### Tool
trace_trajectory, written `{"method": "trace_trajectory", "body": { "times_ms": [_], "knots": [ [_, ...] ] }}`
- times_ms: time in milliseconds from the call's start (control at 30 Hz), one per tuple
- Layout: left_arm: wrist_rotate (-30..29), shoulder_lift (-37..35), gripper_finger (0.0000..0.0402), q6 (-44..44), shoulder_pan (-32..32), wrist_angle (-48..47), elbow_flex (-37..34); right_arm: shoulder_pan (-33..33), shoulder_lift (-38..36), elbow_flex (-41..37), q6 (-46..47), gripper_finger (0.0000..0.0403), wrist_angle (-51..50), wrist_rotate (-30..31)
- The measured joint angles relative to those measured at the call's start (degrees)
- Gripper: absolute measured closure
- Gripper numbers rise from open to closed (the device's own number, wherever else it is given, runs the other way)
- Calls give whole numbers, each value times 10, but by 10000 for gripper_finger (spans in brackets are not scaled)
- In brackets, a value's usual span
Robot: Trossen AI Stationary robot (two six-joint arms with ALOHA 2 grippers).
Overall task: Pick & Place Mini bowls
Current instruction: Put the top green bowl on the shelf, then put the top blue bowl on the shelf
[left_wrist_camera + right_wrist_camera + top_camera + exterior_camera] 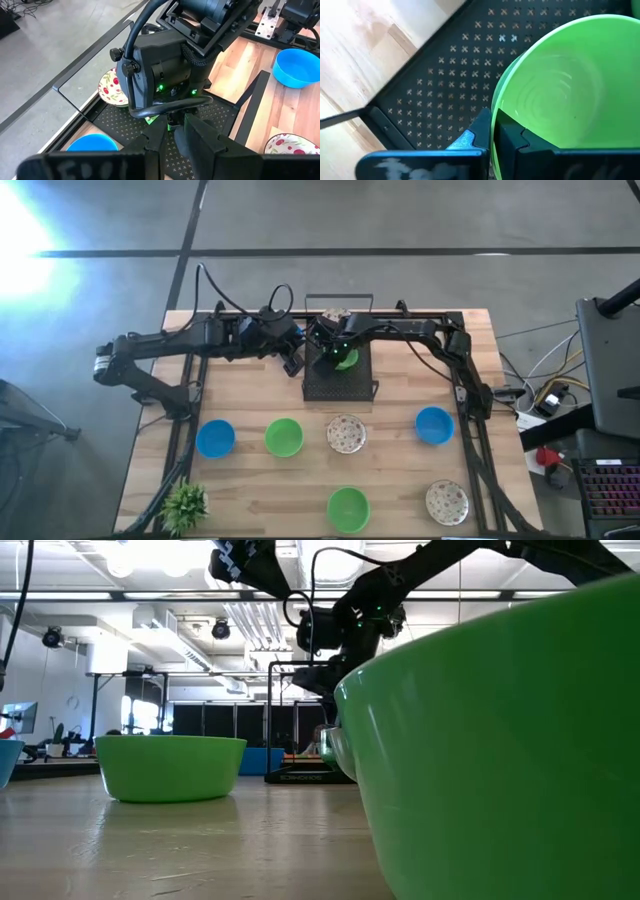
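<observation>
A black perforated tray point(340, 385) stands at the table's far middle. My right gripper point(335, 352) is over it, shut on a green mini bowl point(570, 90). A floral bowl point(333, 316) sits at the tray's far end. My left gripper point(172, 142) hovers beside the tray's left edge, facing the right gripper; its fingers are a narrow gap apart and hold nothing. A blue bowl point(92, 145) shows below it. On the table's near part stand a blue point(215, 438), a green point(284, 437), a floral point(346, 434), a blue point(434, 425), a green point(348, 508) and a floral bowl point(447, 502). My right gripper pinches the green bowl's rim point(495, 112) between its two fingers, one finger inside the bowl point(520, 142) and one outside point(472, 137). The fingers come from above. The bowl hangs tilted over the tray's perforated floor; whether it touches the floor, I cannot tell.
A small potted plant point(185, 505) stands at the near left corner. The tray has a raised wire handle point(338, 298) at its far end. The arms' black frame rails point(470, 405) run along both sides of the table.
</observation>
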Motion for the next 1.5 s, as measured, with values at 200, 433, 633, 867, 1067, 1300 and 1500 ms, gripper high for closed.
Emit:
{"method": "trace_trajectory", "body": {
  "times_ms": [200,433,633,867,1067,1300,1500],
  "knots": [
    [0,0,335,0,0,0,0,0,1,0,-1,373,2,-4],
    [0,0,335,0,0,-1,0,0,1,0,-1,322,6,-4],
    [0,0,335,0,0,-1,0,0,-1,0,-1,294,5,-3],
    [0,0,335,0,0,-1,0,0,-39,0,0,293,2,-2],
    [0,-13,335,0,1,-13,0,2,-90,0,-2,304,-2,0],
    [-1,-31,335,20,1,-54,0,2,-171,0,-27,314,0,15],
    [0,-30,335,23,3,-108,0,4,-239,-1,-38,322,-1,35]
  ]
}}
